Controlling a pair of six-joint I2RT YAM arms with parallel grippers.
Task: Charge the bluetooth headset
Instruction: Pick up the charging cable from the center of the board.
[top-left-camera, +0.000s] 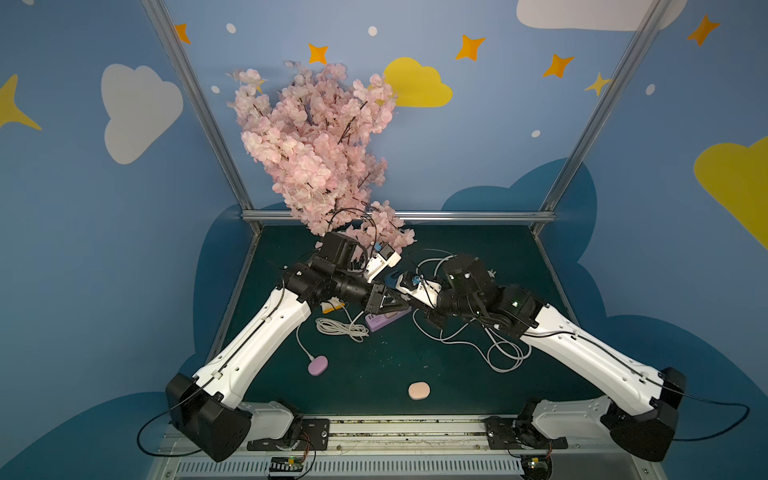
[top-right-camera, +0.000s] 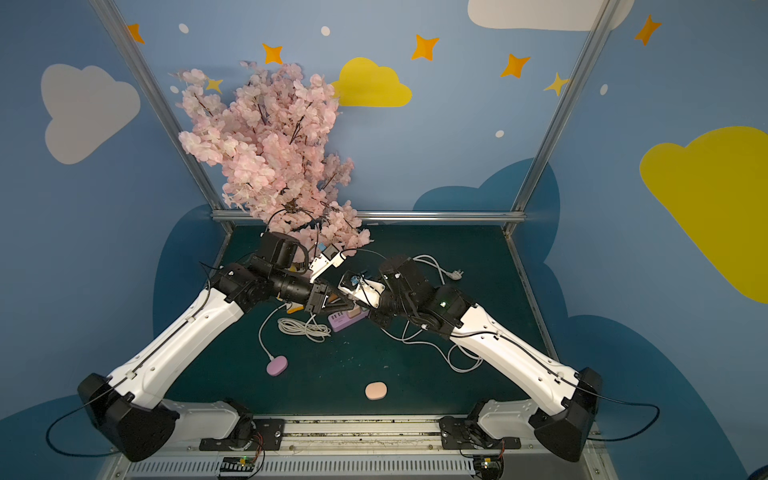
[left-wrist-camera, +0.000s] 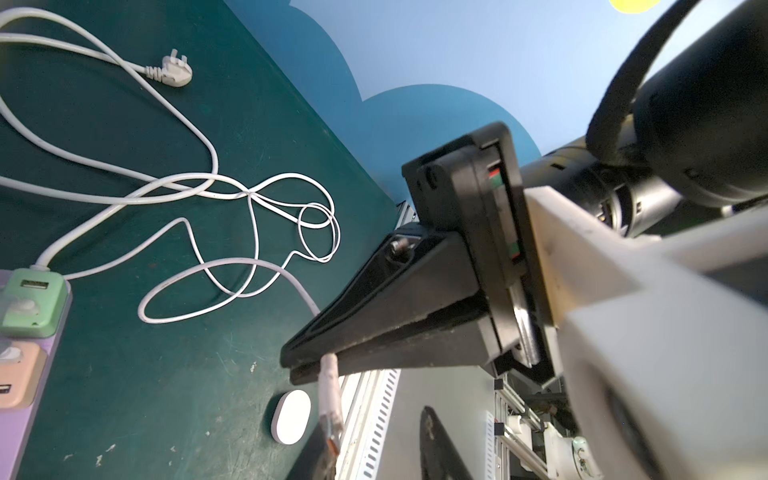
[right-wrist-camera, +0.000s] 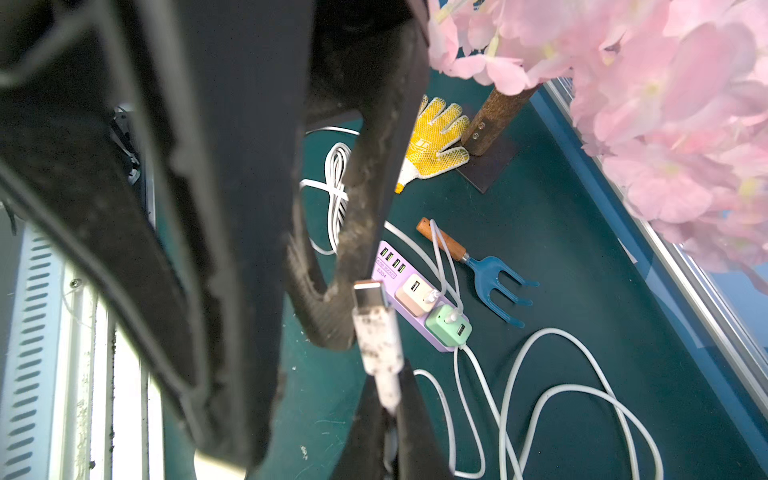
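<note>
Two robot arms meet above the middle of a dark green counter (top-left-camera: 457, 395). The right gripper (left-wrist-camera: 291, 368) is clamped tight on the white sleeve of a charging cable's plug (right-wrist-camera: 370, 299), just behind its metal tip. The tip sticks out past the jaws and points toward the left gripper (left-wrist-camera: 376, 419). The left gripper's jaws stand partly apart and grip nothing. The plug's tip lies close beside one of them, and it is unclear whether they touch.

The headset appears to be the small peach charging case (top-left-camera: 418, 390). It lies flat and alone near the front edge of the counter, about midway along it, with no cable attached. It is a smooth, rounded oval, and its slightly longer side runs roughly along the front edge. In the left wrist view it looks white. No camera shows its charging port.

From both grippers the case lies toward the front edge and lower down, well apart from the plug. It sits between the two arms, about equally near each. The empty left gripper is probably the one free to steady it.

A purple case (top-left-camera: 318, 367) toward the left has a white cable attached. A purple power strip (top-left-camera: 386, 321) lies beneath the grippers.
</note>
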